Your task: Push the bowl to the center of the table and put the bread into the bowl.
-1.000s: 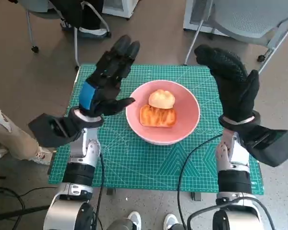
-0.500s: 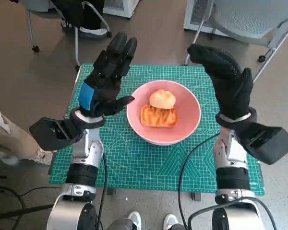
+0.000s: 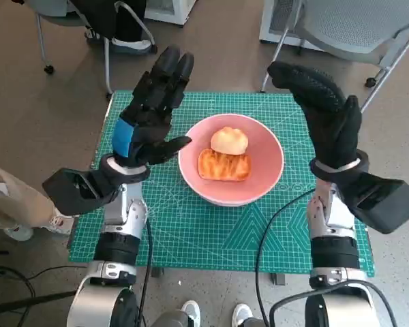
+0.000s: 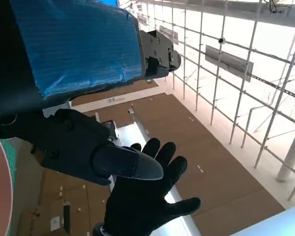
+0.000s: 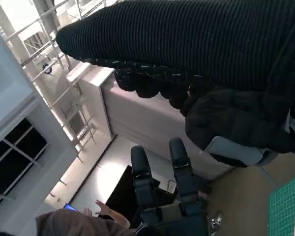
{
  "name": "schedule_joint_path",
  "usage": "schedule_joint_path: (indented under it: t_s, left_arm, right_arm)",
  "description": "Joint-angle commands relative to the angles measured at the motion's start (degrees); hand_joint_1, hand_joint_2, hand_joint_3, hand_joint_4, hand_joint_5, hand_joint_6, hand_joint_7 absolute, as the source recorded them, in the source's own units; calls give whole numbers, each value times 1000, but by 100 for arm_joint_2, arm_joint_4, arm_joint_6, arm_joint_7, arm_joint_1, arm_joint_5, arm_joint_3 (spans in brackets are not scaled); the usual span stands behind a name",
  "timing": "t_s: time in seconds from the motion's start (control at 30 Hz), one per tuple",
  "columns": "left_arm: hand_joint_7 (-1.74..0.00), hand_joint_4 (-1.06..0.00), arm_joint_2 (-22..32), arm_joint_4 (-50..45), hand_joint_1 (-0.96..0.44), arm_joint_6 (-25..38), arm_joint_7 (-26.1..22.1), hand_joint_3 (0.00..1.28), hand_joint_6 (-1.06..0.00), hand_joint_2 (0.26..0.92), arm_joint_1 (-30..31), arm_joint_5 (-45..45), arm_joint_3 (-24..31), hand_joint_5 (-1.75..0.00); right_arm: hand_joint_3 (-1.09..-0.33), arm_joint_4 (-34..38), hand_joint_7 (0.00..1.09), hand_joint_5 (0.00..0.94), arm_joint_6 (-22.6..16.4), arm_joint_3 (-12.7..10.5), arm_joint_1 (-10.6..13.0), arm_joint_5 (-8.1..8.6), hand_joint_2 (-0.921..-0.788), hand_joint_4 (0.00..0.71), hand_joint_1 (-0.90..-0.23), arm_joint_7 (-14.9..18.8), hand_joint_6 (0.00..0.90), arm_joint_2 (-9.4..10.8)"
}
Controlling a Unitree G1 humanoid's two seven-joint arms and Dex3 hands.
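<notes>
— What does the head view show on the tabletop [image 3: 191, 235]?

— A pink bowl [image 3: 231, 159] sits on a green cutting mat [image 3: 211, 225], between the robot's two raised hands. Inside it lie two pieces of bread: a round pale bun [image 3: 229, 140] and a browner glazed pastry [image 3: 223, 165], touching one another.

— How do the hands stand?

— The left hand [image 3: 150, 112], black with blue tape over its back, is held up just beside the bowl's rim, fingers extended and apart, thumb pointing toward the bowl; it holds nothing. The right hand [image 3: 325, 119], in a black knitted glove, is raised on the bowl's other side, fingers spread, also holding nothing. Neither touches the bowl.

— And the wrist views?

— From the left wrist, the gloved right hand [image 4: 147, 194] appears beyond the left hand [image 4: 73, 73], its fingers fanned. From the right wrist, the left hand's fingers [image 5: 179, 177] show past the glove [image 5: 196, 44], with a person [image 5: 78, 223] low in the background.

— Anything around the tabletop?

— Chairs [image 3: 354, 27] stand on the floor beyond both hands.
</notes>
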Motion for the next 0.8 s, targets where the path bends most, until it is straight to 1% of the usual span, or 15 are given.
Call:
schedule_joint_path:
  t_s: [0.03,0.53,0.8]
  left_arm:
    - [-23,-7,66,95,-603,-76,-44,167,-152,921,-69,8,67,-3]
    - [-19,1,158,365,-602,-196,-201,159,-146,921,-232,3,183,1]
    - [-18,1,207,476,-603,-222,-256,165,-148,921,-331,12,198,1]
  right_arm:
    - [-734,46,502,1,60,35,24,-112,-921,165,-673,-13,24,-76]
    - [-733,-31,500,1,134,55,-24,-201,-921,166,-677,-124,26,-143]
    - [-732,-53,498,1,166,43,-39,-214,-921,166,-684,-155,26,-149]
